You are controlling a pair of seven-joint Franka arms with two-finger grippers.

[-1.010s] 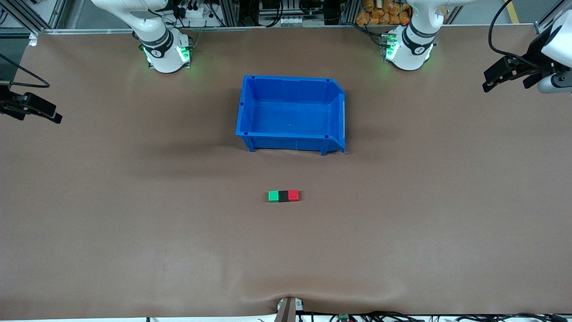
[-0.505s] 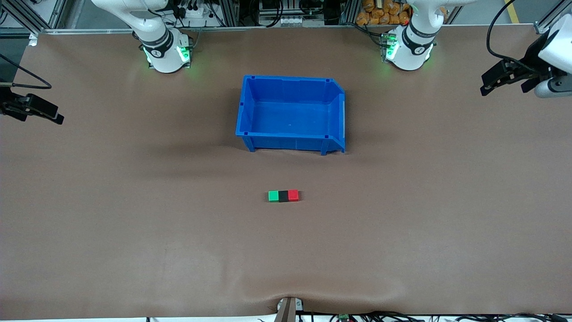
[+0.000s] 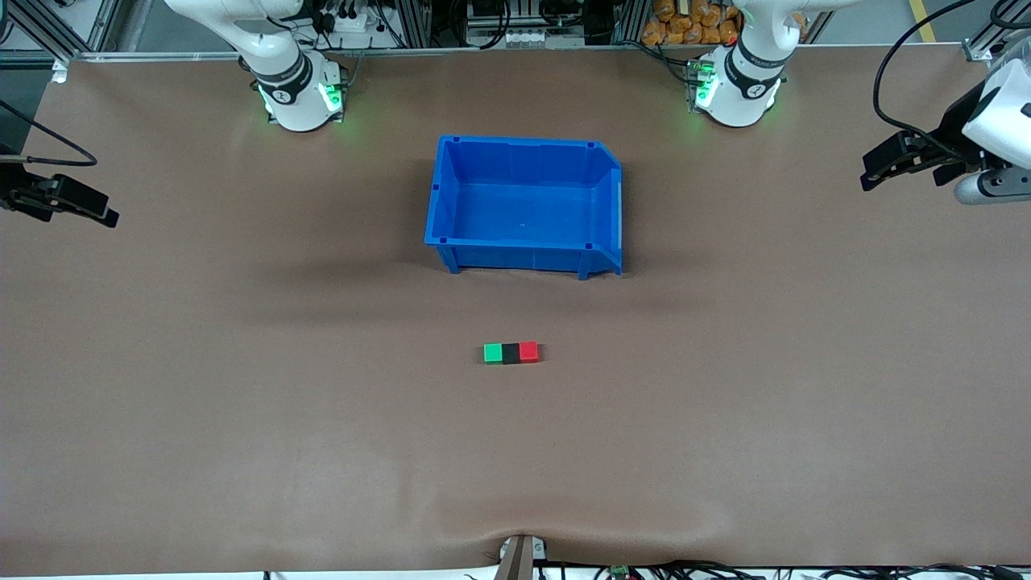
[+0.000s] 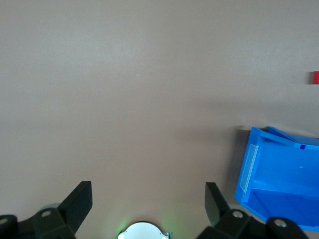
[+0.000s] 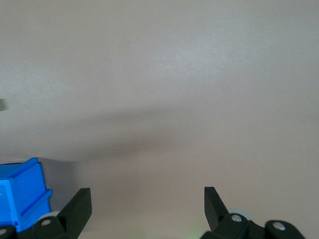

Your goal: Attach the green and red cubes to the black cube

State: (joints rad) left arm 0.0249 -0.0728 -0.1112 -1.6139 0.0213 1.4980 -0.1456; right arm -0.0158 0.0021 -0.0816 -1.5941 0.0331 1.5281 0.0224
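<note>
The green cube (image 3: 492, 353), black cube (image 3: 511, 353) and red cube (image 3: 528, 351) lie joined in one row on the brown table, nearer the front camera than the blue bin. The black cube is in the middle. My left gripper (image 3: 874, 171) is open and empty, up in the air at the left arm's end of the table. My right gripper (image 3: 101, 213) is open and empty at the right arm's end. In the left wrist view (image 4: 148, 191) the red cube (image 4: 314, 77) shows at the edge. The right wrist view (image 5: 147, 196) shows bare table between the fingers.
A large blue plastic bin (image 3: 612, 201) stands empty mid-table between the arm bases; it also shows in the left wrist view (image 4: 279, 174) and the right wrist view (image 5: 20, 191). A small bracket (image 3: 519, 552) sits at the table's front edge.
Both grippers have drifted slightly; the left one moved a little toward the table's middle and lower in view. The cubes have not moved.
</note>
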